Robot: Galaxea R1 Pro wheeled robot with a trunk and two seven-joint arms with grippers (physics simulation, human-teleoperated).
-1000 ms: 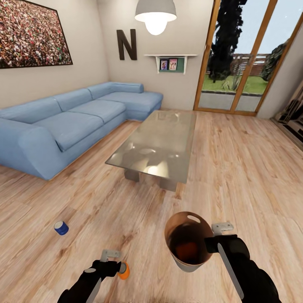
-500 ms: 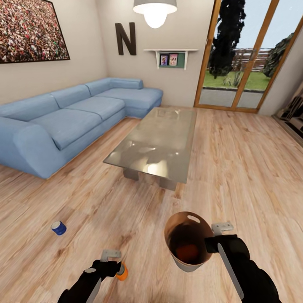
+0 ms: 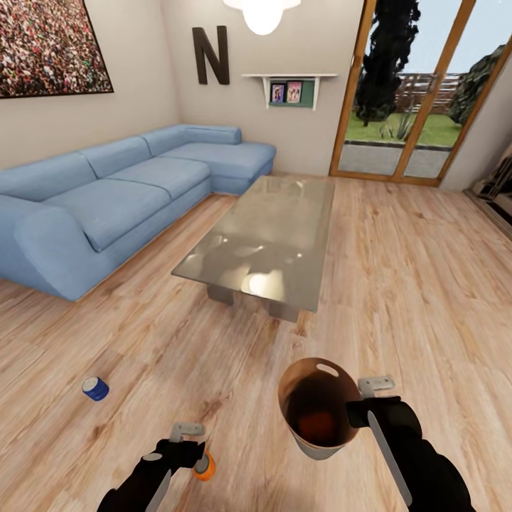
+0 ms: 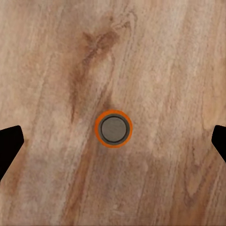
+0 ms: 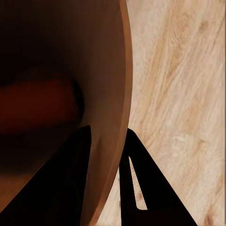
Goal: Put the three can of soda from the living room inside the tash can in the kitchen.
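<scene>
Peering into the trash can (image 3: 318,409) gets little: its copper interior is dark, and one orange can (image 3: 318,421) sits at the bottom as a dim glow, outline soft. In the right wrist view that can (image 5: 40,106) is a blurred orange mass and I cannot tell which way its axis runs. Both arms are cut off by the lower edge of the head view.

Right gripper (image 3: 364,405): narrow, clamped on the bin's rim, one finger inside the wall and one outside (image 5: 141,183). The bin hangs above the wood floor (image 3: 398,284), mouth tipped up and toward the glass table (image 3: 263,242), oval handle cutout on the far rim.

Left gripper (image 3: 186,446): spread wide, holding nothing. In the left wrist view only the two dark fingertips (image 4: 8,146) show at the frame edges, well apart, with a second orange can (image 4: 113,128) centred between them on the floor. That can stands upright, long axis vertical, grey end facing the camera. In the head view it (image 3: 205,467) sits just beside the gripper, partly hidden by it.

Blue can (image 3: 94,388): on the floor, well off to the outer side of the left gripper, toward the blue sofa (image 3: 114,199). Standing upright, silvery end facing up; small in the head view.
</scene>
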